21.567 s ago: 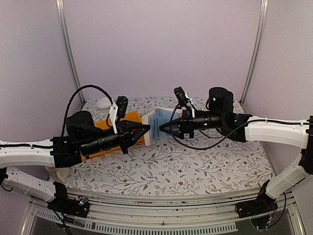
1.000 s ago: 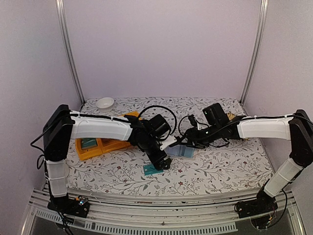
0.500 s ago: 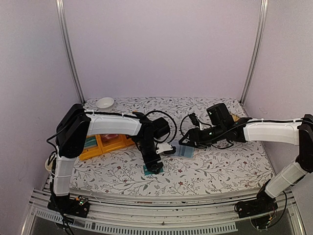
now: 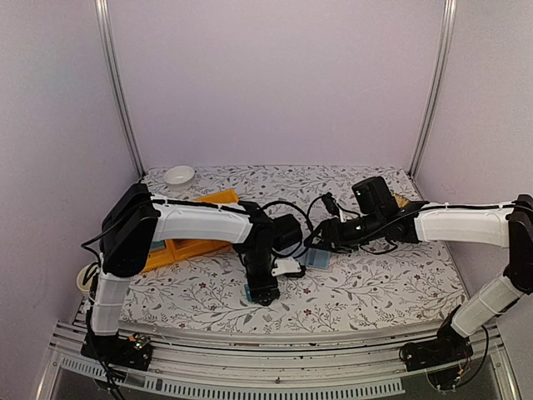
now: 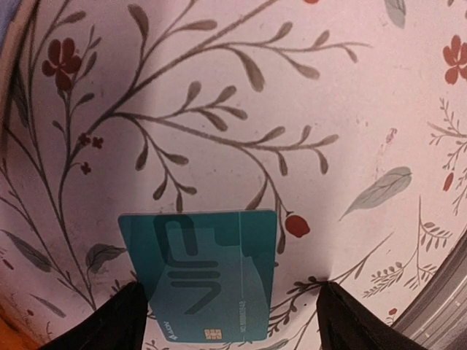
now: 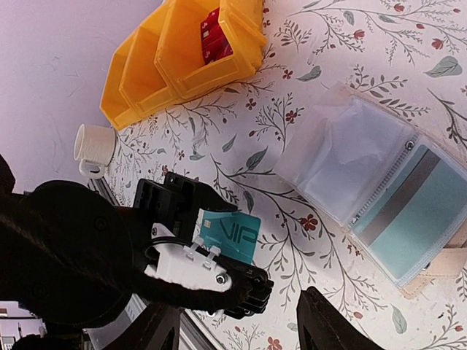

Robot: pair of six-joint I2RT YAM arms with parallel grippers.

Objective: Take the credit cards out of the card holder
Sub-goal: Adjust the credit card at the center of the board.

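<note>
A teal credit card (image 5: 204,277) lies flat on the flowered cloth, chip end toward the left wrist camera. My left gripper (image 5: 230,324) points straight down over it, open, with one finger (image 5: 109,324) at the card's left edge and the other (image 5: 354,321) well off to its right. The top view shows this gripper (image 4: 263,292) near the table's front. The card holder (image 6: 365,175) lies open flat, another teal card (image 6: 427,211) inside its right sleeve. My right gripper (image 6: 237,310) hovers open above the cloth beside the holder (image 4: 319,259), with nothing between its fingers.
Yellow bins (image 6: 182,58) stand at the left, one holding red cards (image 6: 215,36). A white cup (image 6: 95,146) sits near the table's left edge and a white bowl (image 4: 177,174) at the back left. The metal table rail (image 5: 438,306) runs close to the left gripper.
My left gripper has swung toward the table's front and come down over the teal card, its jaws now wide open. The right arm has moved down and sideways.
</note>
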